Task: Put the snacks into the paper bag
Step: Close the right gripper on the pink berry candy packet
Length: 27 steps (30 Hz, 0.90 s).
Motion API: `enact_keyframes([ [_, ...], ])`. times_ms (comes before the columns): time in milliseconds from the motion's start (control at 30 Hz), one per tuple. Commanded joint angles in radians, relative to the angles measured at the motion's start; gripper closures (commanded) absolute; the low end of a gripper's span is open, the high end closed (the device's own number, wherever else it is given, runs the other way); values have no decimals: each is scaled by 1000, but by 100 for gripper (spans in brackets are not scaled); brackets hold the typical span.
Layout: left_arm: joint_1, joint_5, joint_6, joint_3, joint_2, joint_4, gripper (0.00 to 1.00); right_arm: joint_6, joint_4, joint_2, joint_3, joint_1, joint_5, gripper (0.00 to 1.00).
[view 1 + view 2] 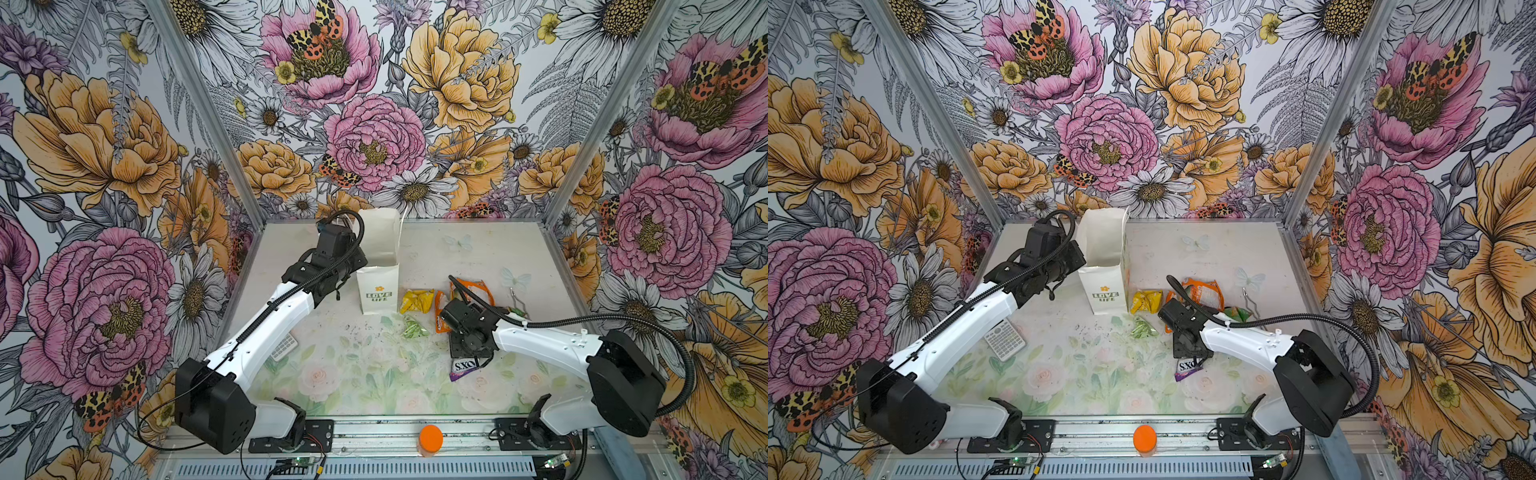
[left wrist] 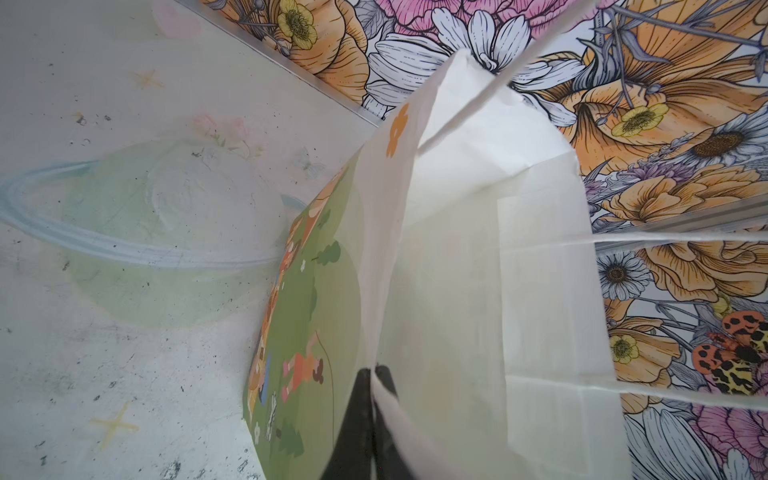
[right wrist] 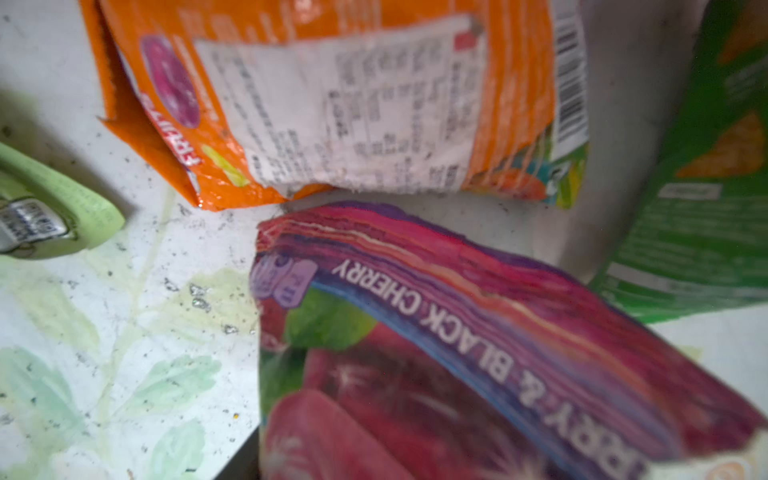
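Observation:
The white paper bag [image 1: 378,291] [image 1: 1104,291] stands open at the back of the table. My left gripper [image 2: 376,370] is shut on its left rim, one finger on each side of the paper [image 2: 478,270]. My right gripper [image 1: 467,353] points down onto the purple FOX'S packet [image 1: 463,369] [image 3: 457,353]. That packet covers the jaws in the right wrist view, so their state is hidden. An orange packet [image 3: 332,104], another orange one [image 1: 473,291], a yellow one [image 1: 417,301], a pale green one [image 1: 411,326] and a bright green one [image 3: 706,208] lie nearby.
A calculator [image 1: 1005,338] lies under the left arm. An orange-lidded jar [image 1: 430,439] stands on the front rail. A thin metal clip [image 1: 517,299] lies right of the snacks. Floral walls close in the back and both sides.

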<state>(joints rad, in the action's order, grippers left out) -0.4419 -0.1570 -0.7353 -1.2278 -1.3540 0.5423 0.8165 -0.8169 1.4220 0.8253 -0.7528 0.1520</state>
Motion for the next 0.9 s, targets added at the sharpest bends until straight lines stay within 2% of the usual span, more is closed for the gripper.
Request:
enact_keyframes([
  [0,6,4,-13,21,19,18,100,-5,17,-69,-9,6,0,47],
  [233,2,3,-15,19,16,18,100,-12,18,-116,-28,15,-10,59],
  [767,3,-1,-13,21,14,18,100,-18,19,-55,-32,17,-30,71],
  [867,3,-1,-13,21,12,18,100,-20,19,-54,-31,18,-32,78],
])
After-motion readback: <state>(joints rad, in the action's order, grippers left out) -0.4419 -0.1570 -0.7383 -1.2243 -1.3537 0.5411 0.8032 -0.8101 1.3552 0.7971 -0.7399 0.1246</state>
